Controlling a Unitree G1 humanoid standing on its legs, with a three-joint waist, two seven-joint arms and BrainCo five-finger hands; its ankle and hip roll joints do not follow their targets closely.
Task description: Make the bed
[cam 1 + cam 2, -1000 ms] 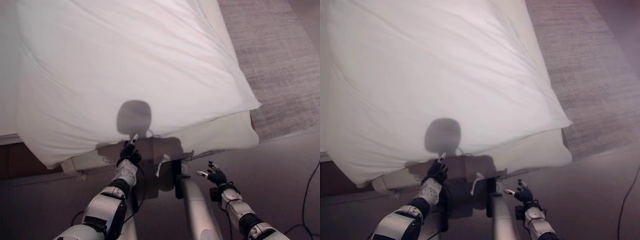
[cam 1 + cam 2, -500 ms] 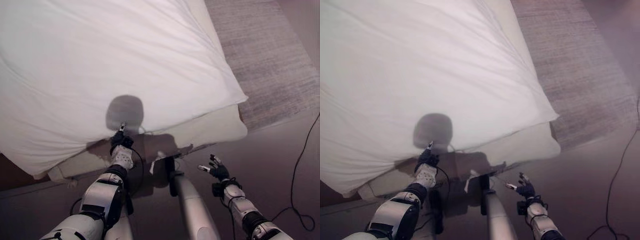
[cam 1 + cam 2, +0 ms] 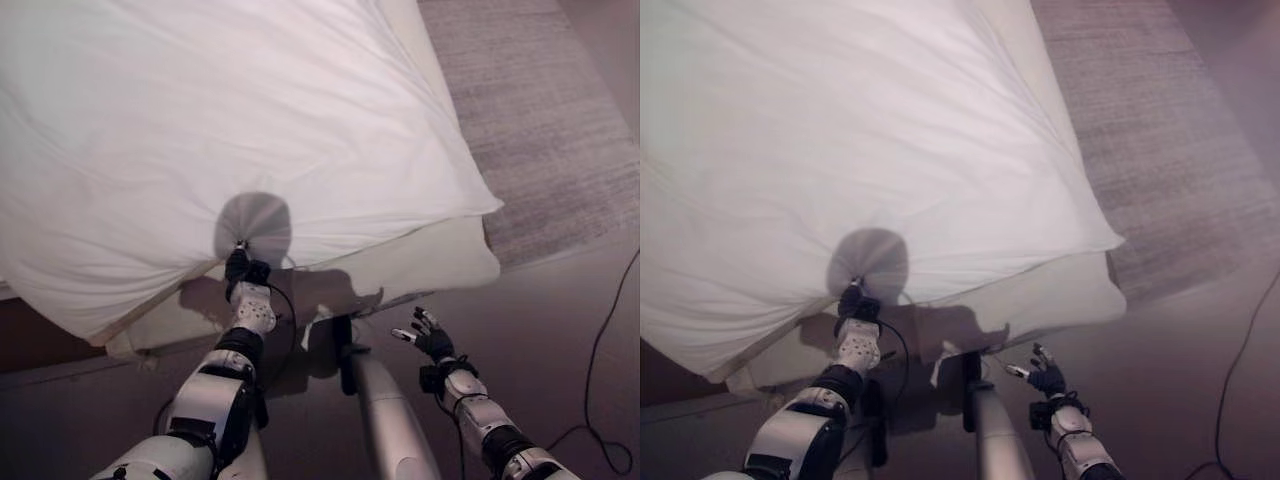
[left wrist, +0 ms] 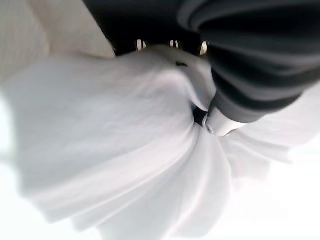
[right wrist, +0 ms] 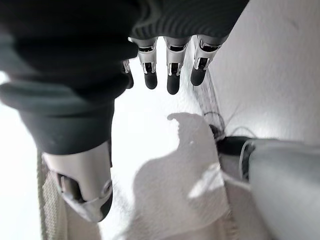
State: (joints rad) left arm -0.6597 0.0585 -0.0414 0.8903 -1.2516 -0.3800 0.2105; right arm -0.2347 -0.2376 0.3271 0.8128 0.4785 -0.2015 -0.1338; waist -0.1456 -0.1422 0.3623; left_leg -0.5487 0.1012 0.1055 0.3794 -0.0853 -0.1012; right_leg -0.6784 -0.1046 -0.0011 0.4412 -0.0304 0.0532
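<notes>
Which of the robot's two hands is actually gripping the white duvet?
The left hand: its fingers pinch the white duvet at the bed's foot edge. The right hand hangs open over the floor, holding nothing.

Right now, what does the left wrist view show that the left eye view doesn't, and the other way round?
The left wrist view shows the left hand up close, its thumb and fingers pinching a bunched fold of the white duvet. The left eye view shows the whole bed corner: the mattress exposed beneath the duvet's edge, the grey rug, and the right hand open, low over the floor. Both show the left hand gripping the duvet's near edge.
</notes>
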